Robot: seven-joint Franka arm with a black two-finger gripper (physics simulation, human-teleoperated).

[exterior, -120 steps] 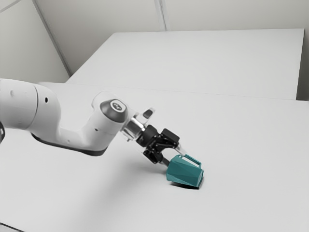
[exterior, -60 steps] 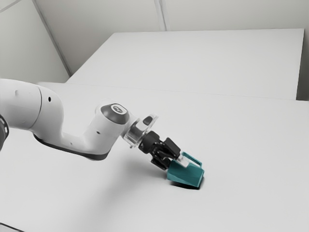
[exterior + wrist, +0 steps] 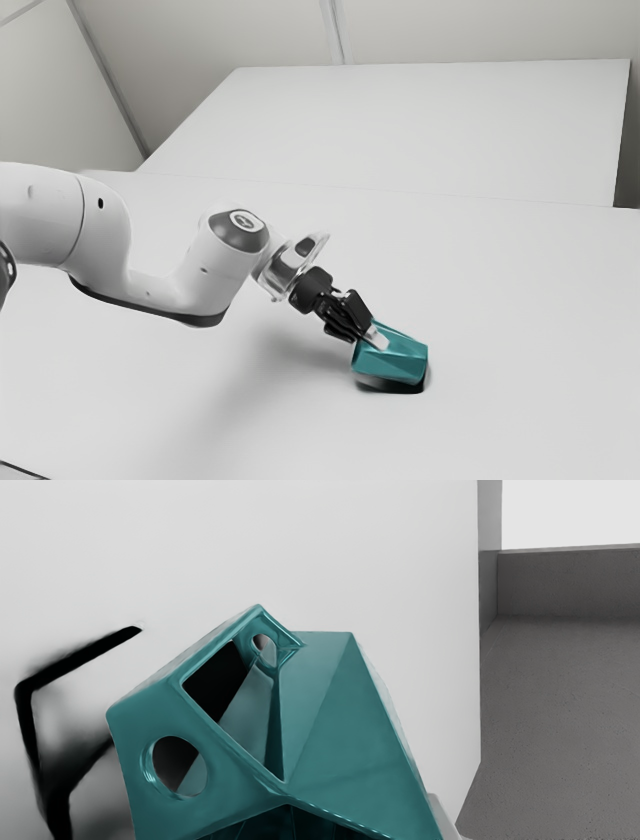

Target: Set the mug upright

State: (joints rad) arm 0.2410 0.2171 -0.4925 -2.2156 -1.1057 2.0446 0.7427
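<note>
Over on the white table [image 3: 490,290], the arm [image 3: 215,270] reaches down to the teal mug [image 3: 393,358], and its black claw [image 3: 371,338] is pinching the mug near the open end, the jaws standing close together with the mug's wall between them. A pale fingertip [image 3: 441,814] lies along the outside of the mug. How hard it grips, I can't tell. The mug is tipped over on its side, not upright, its mouth toward the claw and its base toward the exterior view's right. The handle [image 3: 145,700] sticks out sideways, and a dark shadow [image 3: 25,705] falls on the table near it.
</note>
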